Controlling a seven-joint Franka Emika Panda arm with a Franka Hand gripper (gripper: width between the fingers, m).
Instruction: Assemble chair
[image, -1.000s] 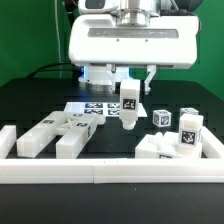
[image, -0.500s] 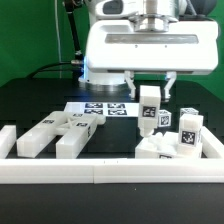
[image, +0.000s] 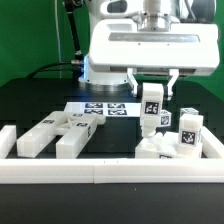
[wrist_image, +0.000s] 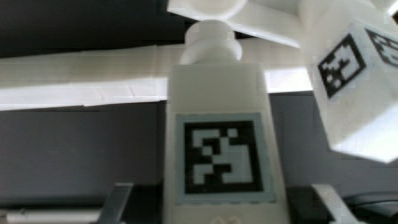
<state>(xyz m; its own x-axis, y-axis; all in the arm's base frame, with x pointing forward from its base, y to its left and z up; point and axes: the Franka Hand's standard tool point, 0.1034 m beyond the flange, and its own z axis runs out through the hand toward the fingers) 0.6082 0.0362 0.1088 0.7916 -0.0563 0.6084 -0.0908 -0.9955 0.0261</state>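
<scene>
My one gripper (image: 152, 88) is clamped on a single long bar (image: 150, 112) of the chair, a finger on either side of its upper end. The bar hangs upright, clear of the black table (image: 40, 95), right of the frame's centre in the exterior view. It shows one black-and-white tag (image: 152, 103) facing the camera and one rounded peg (image: 148, 130) at its lower end. In the wrist view the same bar (wrist_image: 217, 120) fills the middle of the picture, its tag (wrist_image: 219, 155) plain to read, with my dark fingers (wrist_image: 125, 203) pressed to its flanks.

The other chair parts lie on the table in two groups. In the lower left of the exterior view I count three bar-like white pieces (image: 42, 137) lying close together, though their edges blur into one another. In the lower right, just beside the hanging bar, are two small tagged cubes, one taller block (image: 190, 128) with tags on two faces, and some low white pieces (image: 158, 150) whose number I cannot tell.

One marker board (image: 95, 108) lies flat behind the left group; I cannot count its tags. A white border rail (image: 110, 172) runs across the front of the table
</scene>
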